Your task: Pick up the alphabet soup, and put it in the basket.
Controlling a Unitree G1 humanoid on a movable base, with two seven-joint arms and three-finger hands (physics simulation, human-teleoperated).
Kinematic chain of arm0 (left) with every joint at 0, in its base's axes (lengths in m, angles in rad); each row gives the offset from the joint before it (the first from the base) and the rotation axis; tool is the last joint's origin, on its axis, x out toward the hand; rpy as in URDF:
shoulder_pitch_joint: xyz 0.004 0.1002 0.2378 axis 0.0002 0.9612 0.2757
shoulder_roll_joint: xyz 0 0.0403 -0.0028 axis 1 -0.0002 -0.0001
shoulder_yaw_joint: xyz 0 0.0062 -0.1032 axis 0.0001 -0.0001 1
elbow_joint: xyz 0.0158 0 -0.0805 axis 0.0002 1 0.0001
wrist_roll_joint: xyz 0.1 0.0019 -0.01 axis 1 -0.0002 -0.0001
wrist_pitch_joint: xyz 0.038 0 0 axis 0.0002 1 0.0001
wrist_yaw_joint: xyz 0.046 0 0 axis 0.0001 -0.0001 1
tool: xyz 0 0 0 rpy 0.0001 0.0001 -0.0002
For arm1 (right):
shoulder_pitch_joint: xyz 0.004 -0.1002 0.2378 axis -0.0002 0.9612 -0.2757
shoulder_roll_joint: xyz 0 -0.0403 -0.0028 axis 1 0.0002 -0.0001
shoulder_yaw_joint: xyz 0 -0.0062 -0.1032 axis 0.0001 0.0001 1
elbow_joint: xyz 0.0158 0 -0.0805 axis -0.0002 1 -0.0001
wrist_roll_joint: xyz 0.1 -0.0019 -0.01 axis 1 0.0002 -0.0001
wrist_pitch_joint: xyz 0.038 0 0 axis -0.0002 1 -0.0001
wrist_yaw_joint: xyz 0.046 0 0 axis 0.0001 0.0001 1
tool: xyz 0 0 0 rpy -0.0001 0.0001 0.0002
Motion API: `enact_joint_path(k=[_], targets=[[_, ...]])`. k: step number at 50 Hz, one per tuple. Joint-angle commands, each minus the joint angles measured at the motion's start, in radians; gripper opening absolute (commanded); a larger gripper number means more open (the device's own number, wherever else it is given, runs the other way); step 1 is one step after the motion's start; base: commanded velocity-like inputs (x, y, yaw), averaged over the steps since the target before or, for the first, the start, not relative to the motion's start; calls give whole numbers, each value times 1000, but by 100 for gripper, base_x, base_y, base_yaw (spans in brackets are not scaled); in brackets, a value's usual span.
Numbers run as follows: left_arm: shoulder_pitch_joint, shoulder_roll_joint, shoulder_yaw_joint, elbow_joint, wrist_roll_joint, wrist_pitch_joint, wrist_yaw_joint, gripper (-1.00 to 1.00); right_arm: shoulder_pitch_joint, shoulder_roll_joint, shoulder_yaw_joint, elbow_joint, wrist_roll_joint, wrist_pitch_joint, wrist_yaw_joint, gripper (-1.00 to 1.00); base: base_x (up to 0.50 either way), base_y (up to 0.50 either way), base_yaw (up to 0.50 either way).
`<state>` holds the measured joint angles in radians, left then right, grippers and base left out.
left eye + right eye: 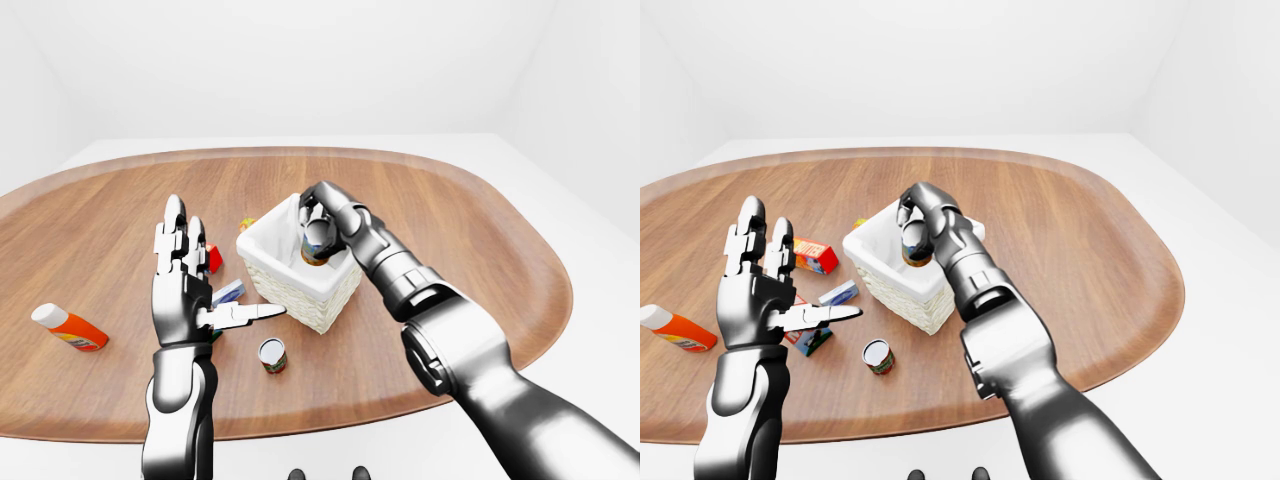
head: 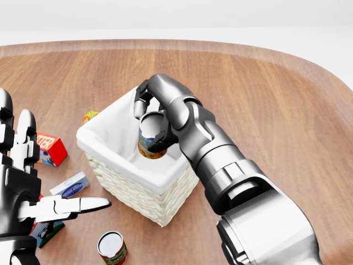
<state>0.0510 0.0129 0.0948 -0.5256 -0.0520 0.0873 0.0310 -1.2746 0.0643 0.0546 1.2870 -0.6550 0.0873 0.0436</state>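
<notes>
Alphabet soup (image 2: 148,138) tilted inside wicker basket (image 2: 144,190)

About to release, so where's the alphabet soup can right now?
In the head view the alphabet soup can sits centre-left, gripped by the right hand, inside the white-lined basket.

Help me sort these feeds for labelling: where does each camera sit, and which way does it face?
Left-eye view: on the head, looking down across the table; both arms show.
Head view: on the head, tilted down close on the basket; right hand holds the soup can over it, left hand open at left.
Right-eye view: paired with left-eye, nearly the same picture.
All share basket, can and both hands.
</notes>
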Motion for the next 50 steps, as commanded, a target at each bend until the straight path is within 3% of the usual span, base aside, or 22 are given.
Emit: enact_joint_path(k=[1,20,21,22,23,50], targets=[[0,0,2,5,-2,0,-1,100,-25,5,-18,7,-15,0,-22,-100,0,0,0],[-1,1,0,6,-1,0,-2,100,-26,-4,-26,19,-35,0,-42,-100,0,0,0],[-1,0,0,6,-1,0,-2,100,-27,-5,-27,19,-34,0,-42,-75,0,0,0],[-1,0,0,7,-1,0,-2,100,-27,-5,-27,19,-35,0,-43,0,0,0,0],[-2,0,0,12,-1,0,-2,100,-27,-7,-25,20,-38,0,-43,100,0,0,0],[-1,0,-2,15,1,0,-2,100,-61,-14,-33,7,-29,0,-54,100,0,0,0]])
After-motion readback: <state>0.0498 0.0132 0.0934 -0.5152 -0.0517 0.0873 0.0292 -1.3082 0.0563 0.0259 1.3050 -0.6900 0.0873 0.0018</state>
